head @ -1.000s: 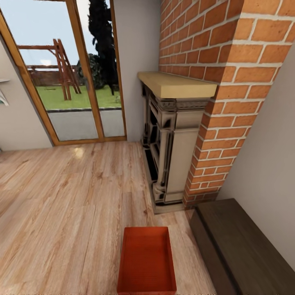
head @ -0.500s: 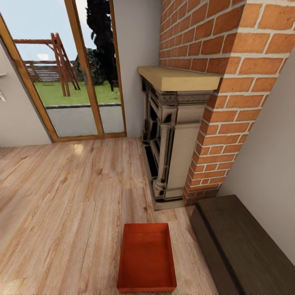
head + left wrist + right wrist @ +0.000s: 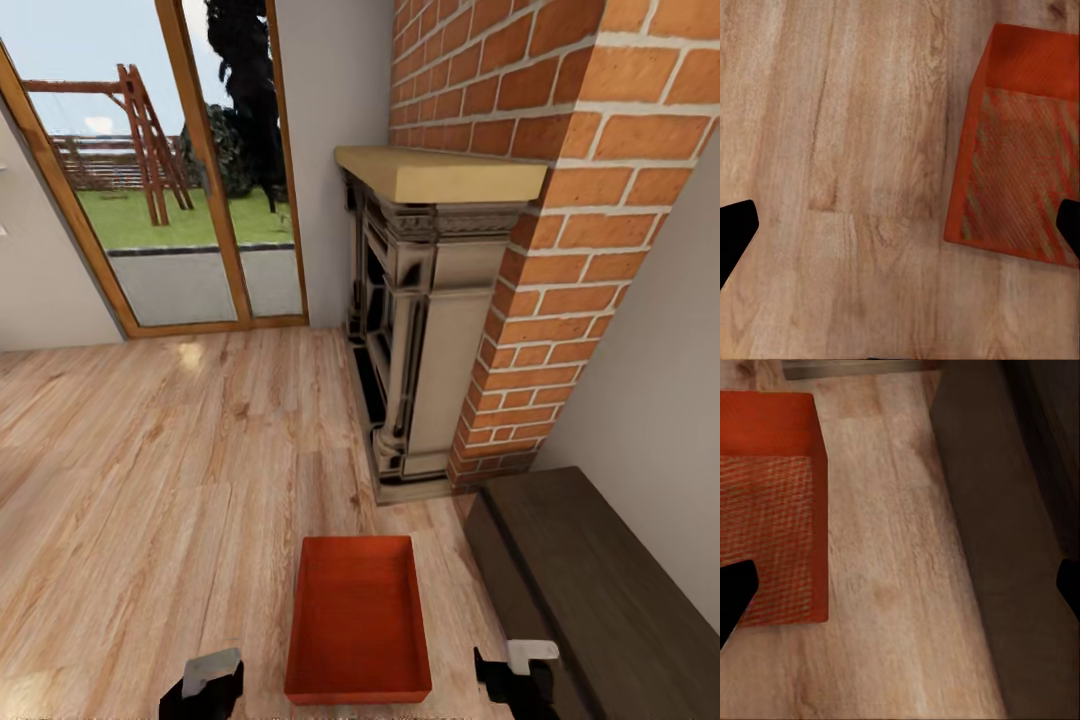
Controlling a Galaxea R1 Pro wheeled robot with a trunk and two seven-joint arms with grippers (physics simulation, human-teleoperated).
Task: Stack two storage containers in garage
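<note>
One orange-red lidless storage container [image 3: 358, 620] lies on the light wood plank floor of the living room, just in front of me and beside the dark bench. The second container is out of view. My left gripper [image 3: 205, 688] hangs low to the container's left, and my right gripper [image 3: 520, 678] is low on its right, between the bin and the bench. In the left wrist view the container [image 3: 1020, 180] sits off to one side of the open gripper [image 3: 900, 232], whose fingers are empty. The right wrist view shows the container [image 3: 769, 510] beside the open, empty gripper [image 3: 900, 592].
A long dark brown bench [image 3: 590, 590] runs along the right wall, seen up close as the bench [image 3: 1012, 532] in the right wrist view. Ahead stand the ornate fireplace [image 3: 420, 320] and red brick chimney [image 3: 560, 200]. Wood-framed glass doors [image 3: 170, 170] are at the far left.
The head camera has shifted a little, so the whole scene sits slightly higher in the picture. Both grippers have come into view at the bottom edge, one on each side of the container.
</note>
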